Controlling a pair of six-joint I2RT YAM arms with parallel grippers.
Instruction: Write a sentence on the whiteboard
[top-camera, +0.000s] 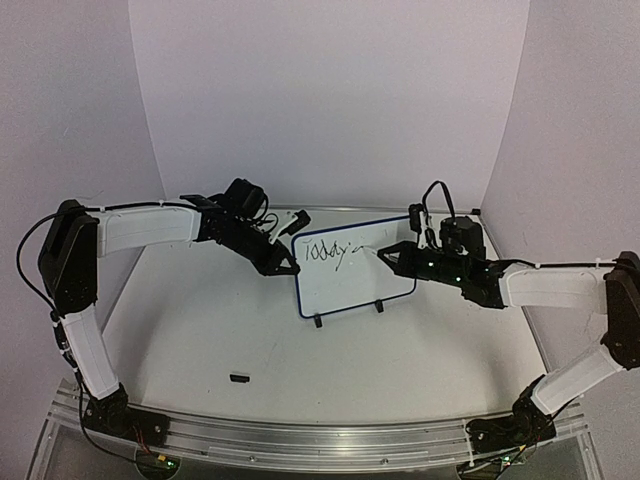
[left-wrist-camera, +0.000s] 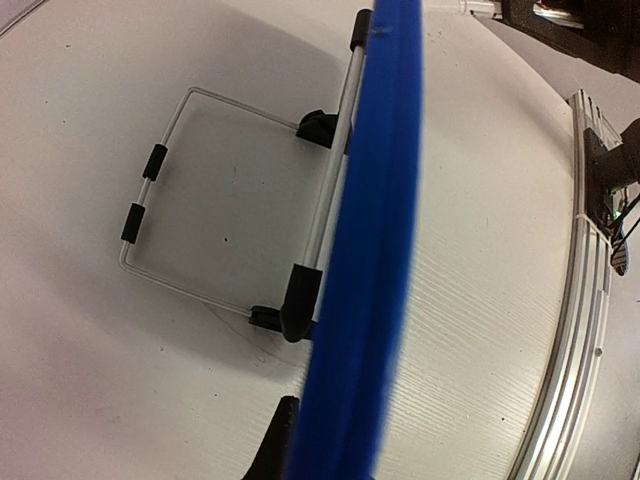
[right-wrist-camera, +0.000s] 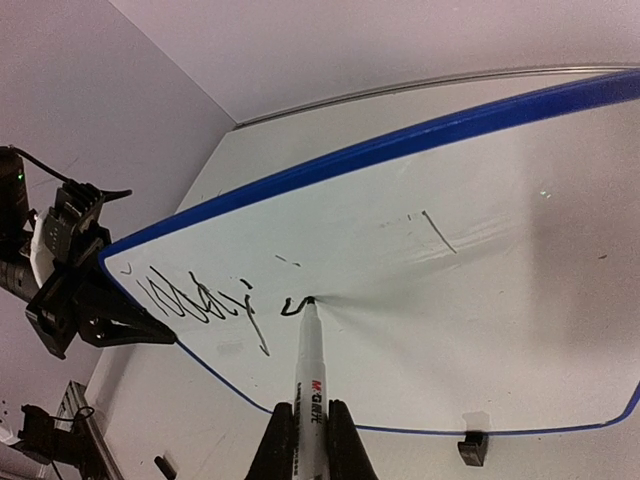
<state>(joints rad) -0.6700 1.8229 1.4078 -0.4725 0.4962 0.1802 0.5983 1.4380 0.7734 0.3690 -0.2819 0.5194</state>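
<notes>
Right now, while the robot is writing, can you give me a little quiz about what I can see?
1. Fill in the gap: the left end effector is shut on the blue ____ of the whiteboard.
2. Which one holds the marker? A) left end effector B) right end effector C) neither
3. True or false: the marker's tip touches the whiteboard.

Key: 1 rim; 2 B; 3 true.
</notes>
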